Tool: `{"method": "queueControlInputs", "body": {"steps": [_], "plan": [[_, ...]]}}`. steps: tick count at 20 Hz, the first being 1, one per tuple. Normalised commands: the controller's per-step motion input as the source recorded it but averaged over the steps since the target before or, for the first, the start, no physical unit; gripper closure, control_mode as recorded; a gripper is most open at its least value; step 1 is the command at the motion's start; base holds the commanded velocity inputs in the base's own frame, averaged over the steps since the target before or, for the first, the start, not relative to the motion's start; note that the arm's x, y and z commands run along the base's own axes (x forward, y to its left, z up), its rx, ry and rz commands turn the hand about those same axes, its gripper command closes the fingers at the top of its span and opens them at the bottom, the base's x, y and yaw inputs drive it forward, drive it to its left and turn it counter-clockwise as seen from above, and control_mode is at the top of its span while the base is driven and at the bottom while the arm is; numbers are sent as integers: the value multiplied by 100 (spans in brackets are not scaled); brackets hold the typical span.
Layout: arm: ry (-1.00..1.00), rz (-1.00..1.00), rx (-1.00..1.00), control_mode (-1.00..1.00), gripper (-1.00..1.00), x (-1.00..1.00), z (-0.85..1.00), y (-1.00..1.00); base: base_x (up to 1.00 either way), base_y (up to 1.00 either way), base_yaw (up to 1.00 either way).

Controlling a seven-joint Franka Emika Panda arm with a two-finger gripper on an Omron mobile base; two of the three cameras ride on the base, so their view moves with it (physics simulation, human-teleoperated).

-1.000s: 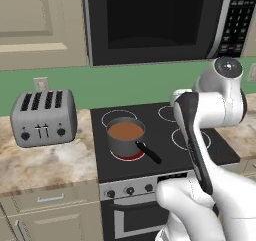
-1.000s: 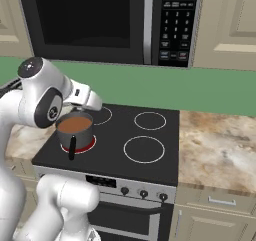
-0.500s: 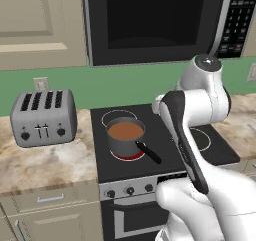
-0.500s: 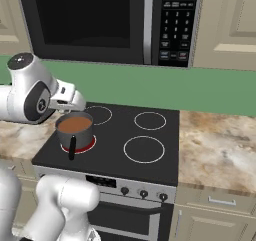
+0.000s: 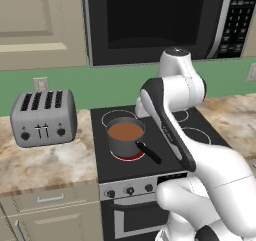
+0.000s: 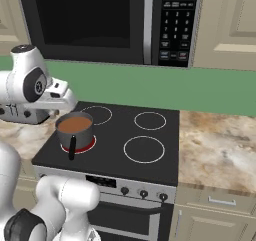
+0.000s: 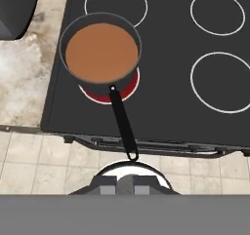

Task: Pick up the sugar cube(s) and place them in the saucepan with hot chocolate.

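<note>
You see the saucepan [image 5: 125, 141] a little left of the middle in the left base view, sitting on the glowing red front-left burner [image 5: 131, 156] of the black stove [image 5: 152, 165]. The hot chocolate [image 7: 101, 52] fills it as a flat brown disc, at the upper left of the hand view. The pan's black handle [image 7: 122, 125] runs down toward the bottom centre of that frame, over the front edge of the stove.

The gripper [image 7: 125, 184] sits at the bottom centre of the hand view with its fingers a little apart; you cannot tell if anything is between them.

The toaster [image 5: 43, 117] stands at the left on the counter [image 5: 47, 164].
</note>
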Motion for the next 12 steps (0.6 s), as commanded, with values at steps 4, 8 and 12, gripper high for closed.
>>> {"method": "queueControlInputs", "body": {"steps": [4,8,12], "plan": [[1,0,6,-100,100,23,-53,0,0,0,0],[0,0,0,-100,100,49,-40,0,0,0,0],[0,0,0,-100,100,57,-27,2,0,0,0]]}}
